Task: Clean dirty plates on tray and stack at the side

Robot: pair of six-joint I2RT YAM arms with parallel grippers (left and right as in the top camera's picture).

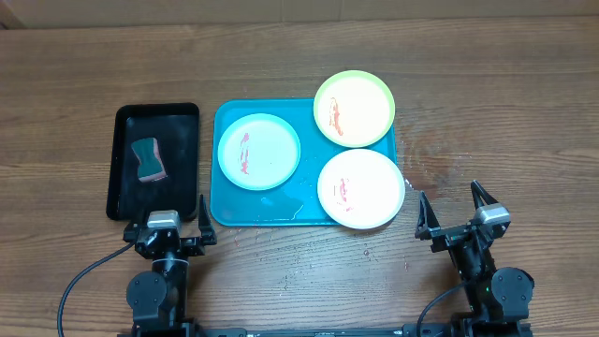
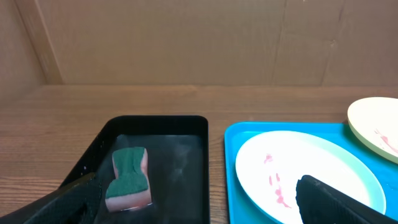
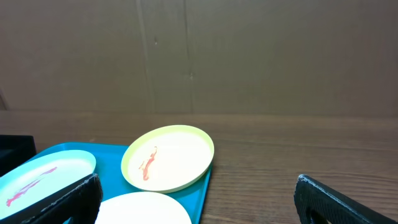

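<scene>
L gripper (image 1: 164, 212) jaws spread wide, nothing between them; R gripper (image 1: 449, 198) same, wide apart & empty. Both sit low at near edge of wood-grain table (image 1: 299, 47), well apart, fingers pointing fwd toward far side. Brown cardboard wall (image 2: 186, 37) closes off back of table in both wrist views.

Straight ahead of L gripper: black tray (image 1: 126, 192) w/ green-pink sponge (image 1: 148, 160) lying in it. Ahead & to its right sits turquoise tray (image 1: 281, 213), just beside black tray, not touching. Same tray is ahead-left of R gripper.

On it 3 plates, all w/ red smears:
- light blue plate (image 1: 259, 151), nearest L gripper
- white-pink plate (image 1: 360, 187), nearest R gripper, edge over tray's right rim
- yellow-green plate (image 1: 354, 108), farthest, riding over far right corner

Wet sheen on tray floor, near side. Arms tucked low, wrist cams looking level across table; cables (image 1: 75, 281) trail behind bases.
</scene>
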